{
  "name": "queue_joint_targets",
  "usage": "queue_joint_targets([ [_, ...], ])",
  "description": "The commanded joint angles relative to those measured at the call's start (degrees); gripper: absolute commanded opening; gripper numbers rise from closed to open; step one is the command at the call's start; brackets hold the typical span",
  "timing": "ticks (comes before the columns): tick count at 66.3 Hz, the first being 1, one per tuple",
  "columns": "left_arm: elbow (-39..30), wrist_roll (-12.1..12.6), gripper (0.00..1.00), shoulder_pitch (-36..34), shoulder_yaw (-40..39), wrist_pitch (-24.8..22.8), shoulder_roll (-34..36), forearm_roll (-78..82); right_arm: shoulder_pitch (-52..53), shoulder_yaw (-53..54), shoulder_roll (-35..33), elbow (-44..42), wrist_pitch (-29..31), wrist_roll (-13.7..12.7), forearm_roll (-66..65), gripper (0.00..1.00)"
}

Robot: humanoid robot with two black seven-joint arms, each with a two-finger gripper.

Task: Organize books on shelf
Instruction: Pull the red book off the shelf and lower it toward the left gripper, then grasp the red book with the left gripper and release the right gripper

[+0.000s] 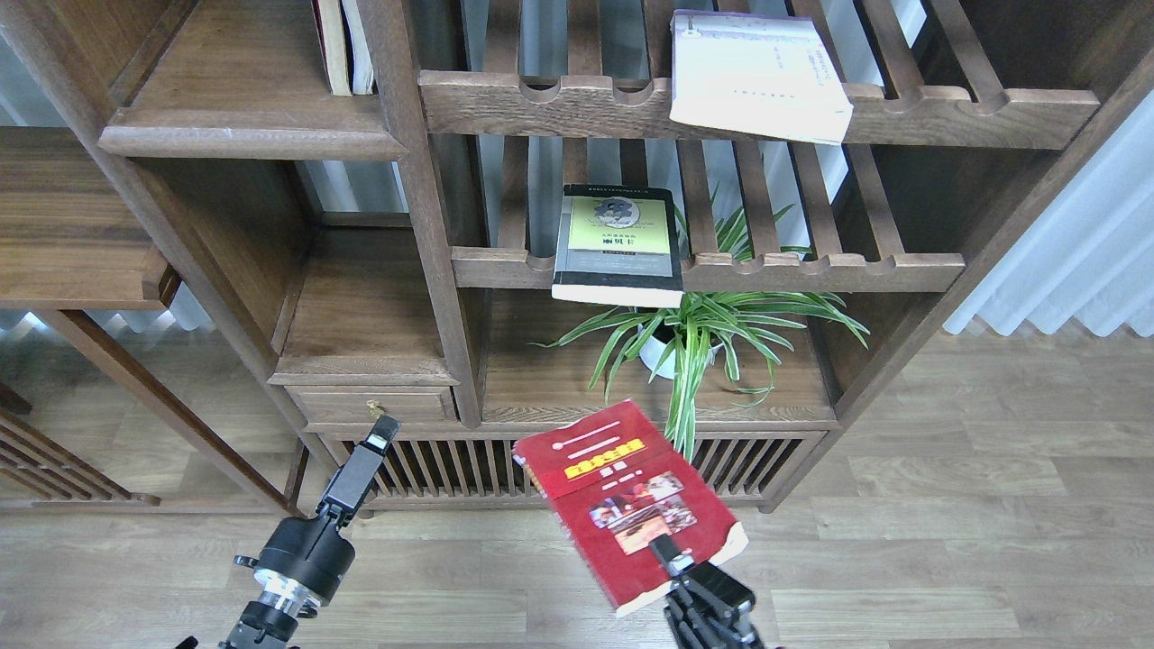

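Note:
My right gripper (pixel 672 561) is shut on the near edge of the red book (pixel 627 500) with a yellow title, holding it flat in the air in front of the cabinet's lower doors. The white book (pixel 757 77) lies on the upper slatted rack. The black-grey book (pixel 618 243) with a yellow-green panel lies on the middle slatted rack, overhanging its front rail. The solid plank shelf (pixel 243 135) with a rounded lip is at upper left, with two upright books (pixel 343 45) at its right end. My left gripper (pixel 377 439) points up at lower left, fingers together, holding nothing.
A potted spider plant (pixel 694 333) stands on the lower shelf under the black-grey book. A small drawer (pixel 374 406) sits below a solid shelf at left. Slatted cabinet doors (pixel 451 469) run along the bottom. Wooden floor lies in front; a curtain (pixel 1073 261) hangs at right.

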Motion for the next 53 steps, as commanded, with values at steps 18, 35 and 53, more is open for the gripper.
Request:
queue_joint_targets([
  [18, 0.4, -0.1, 1.00, 0.5, 1.4, 0.0, -2.9, -6.5, 2.9, -3.2, 4.2, -2.4, 0.0, -1.7, -0.1, 0.10],
  [35, -5.7, 1.5, 1.00, 1.4, 5.0, 0.0, -1.0, -10.1, 3.9, -3.2, 4.3, -3.8, 0.0, -2.2, -0.1, 0.10],
  [53, -7.5, 2.3, 1.00, 2.5, 8.1, 0.0, -2.2, -10.5, 5.0, -3.4, 5.6, -6.1, 0.0, -2.4, -0.1, 0.10],
])
